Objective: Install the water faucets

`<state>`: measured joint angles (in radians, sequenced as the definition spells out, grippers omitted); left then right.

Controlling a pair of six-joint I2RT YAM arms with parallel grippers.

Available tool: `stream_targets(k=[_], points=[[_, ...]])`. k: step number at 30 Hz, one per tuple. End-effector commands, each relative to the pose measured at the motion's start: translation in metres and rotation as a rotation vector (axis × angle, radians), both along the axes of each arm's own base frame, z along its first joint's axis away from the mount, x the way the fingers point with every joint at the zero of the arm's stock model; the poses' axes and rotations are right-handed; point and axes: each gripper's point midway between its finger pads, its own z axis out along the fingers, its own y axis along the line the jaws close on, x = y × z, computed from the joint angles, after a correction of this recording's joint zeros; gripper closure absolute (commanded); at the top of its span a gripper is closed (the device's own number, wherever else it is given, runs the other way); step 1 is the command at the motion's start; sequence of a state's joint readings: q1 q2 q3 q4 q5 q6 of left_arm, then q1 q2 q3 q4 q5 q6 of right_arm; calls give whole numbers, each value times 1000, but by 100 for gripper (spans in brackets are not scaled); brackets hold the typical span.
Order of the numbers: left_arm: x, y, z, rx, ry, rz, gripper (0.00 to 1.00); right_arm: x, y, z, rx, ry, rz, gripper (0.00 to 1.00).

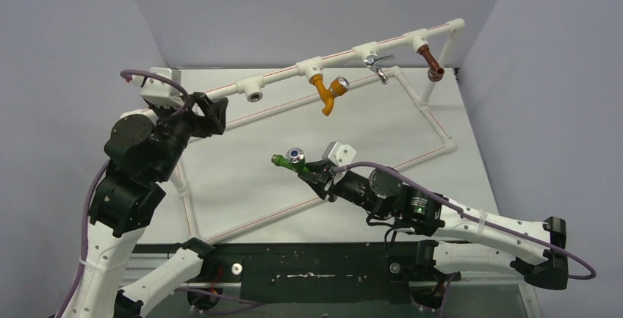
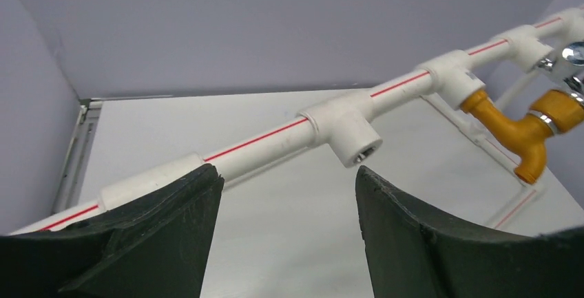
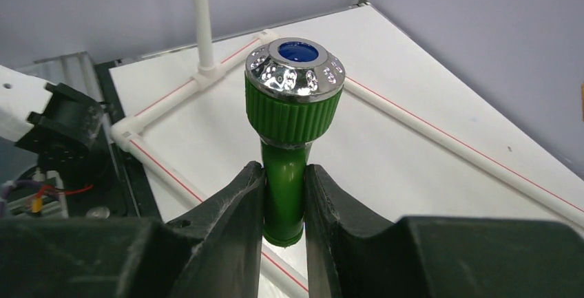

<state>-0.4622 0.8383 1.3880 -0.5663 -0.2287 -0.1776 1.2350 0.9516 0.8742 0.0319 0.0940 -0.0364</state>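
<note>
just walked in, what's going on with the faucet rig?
The right pincer is shut on the green tap, gripping its stem below the knob, and holds it over the middle of the table, away from the pipe rail. The left pincer is open near the rail's left end, gripping nothing, with the one empty tee socket in front of it. The orange tap, chrome tap and brown tap are on the rail.

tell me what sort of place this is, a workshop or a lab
Most likely a robotics lab bench, not real plumbing: plain grey walls box in a white table, and a freestanding white pipe frame stands on it.
</note>
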Motion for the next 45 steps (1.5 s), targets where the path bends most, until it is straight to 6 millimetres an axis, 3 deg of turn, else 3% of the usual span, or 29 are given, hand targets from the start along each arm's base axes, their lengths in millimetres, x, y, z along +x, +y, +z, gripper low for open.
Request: stream_targets(k=[1,7,11,20,27,39,45], points=[[19,32,18,58,-23,212,32,31,-11,41,50,-121,-195,100],[38,50,35,102,-48,354,30,62,-11,29,-47,-122,-316,100],[50,58,43,143,-39,435,29,95,-12,28,-52,-61,-334,100],[90,79,19,220,44,553,32,126,2,34,-47,-29,-342,100],[108,88,-2,201,109,562,33,155,4,30,-25,29,-417,100],[111,83,-16,219,160,518,32,221,-42,16,34,120,-637,100],[116,80,-26,240,185,500,31,239,-73,20,43,113,-726,100]])
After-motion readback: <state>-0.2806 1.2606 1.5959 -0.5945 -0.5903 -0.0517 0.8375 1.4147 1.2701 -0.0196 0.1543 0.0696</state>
